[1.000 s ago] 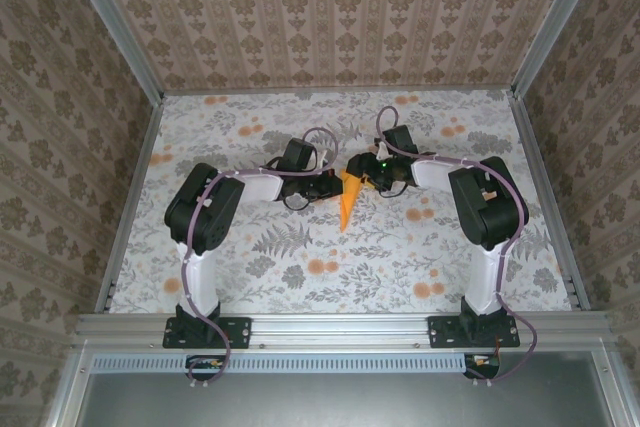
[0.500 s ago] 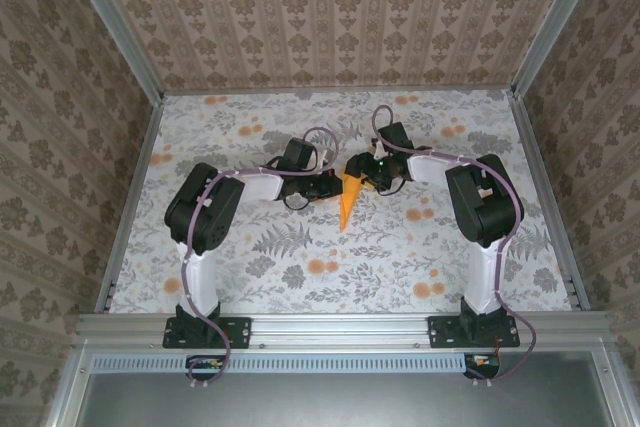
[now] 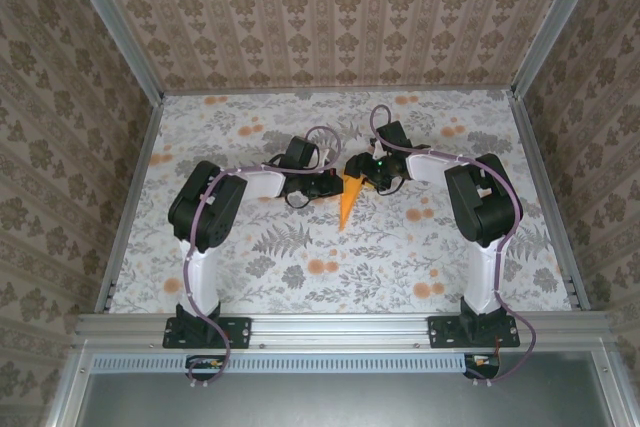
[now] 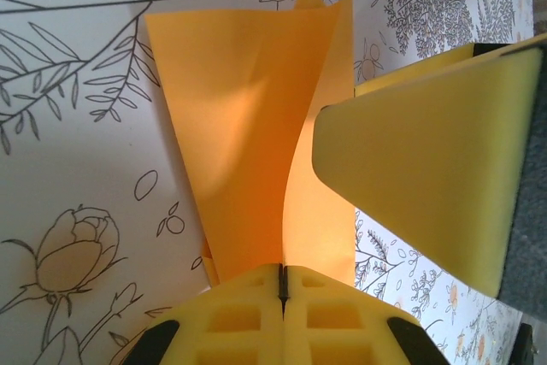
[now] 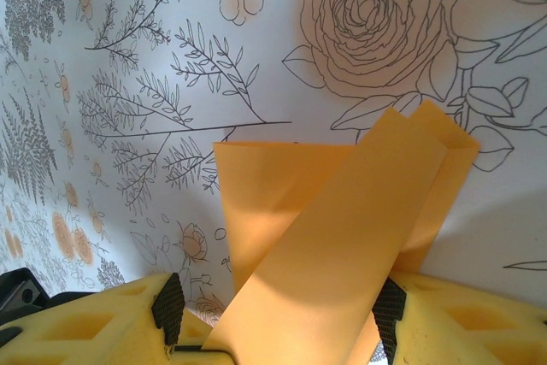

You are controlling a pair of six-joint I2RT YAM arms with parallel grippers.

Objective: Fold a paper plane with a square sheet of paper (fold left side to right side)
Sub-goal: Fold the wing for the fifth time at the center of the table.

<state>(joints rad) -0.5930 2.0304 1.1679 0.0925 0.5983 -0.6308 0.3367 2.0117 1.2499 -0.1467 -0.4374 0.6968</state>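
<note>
Mid-table, left gripper [image 4: 282,284] pinches the half-folded orange paper plane [image 3: 347,202] at one edge; right gripper [image 5: 278,301] sits spread, straddling a raised flap over the floral table [image 3: 250,257].

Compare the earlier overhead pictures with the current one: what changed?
The right gripper sank slightly, and the orange paper looks a little narrower from above. The left arm's elbow stayed almost in place. Nothing was taken or released: the left gripper stays shut on the paper, mid-table.
</note>
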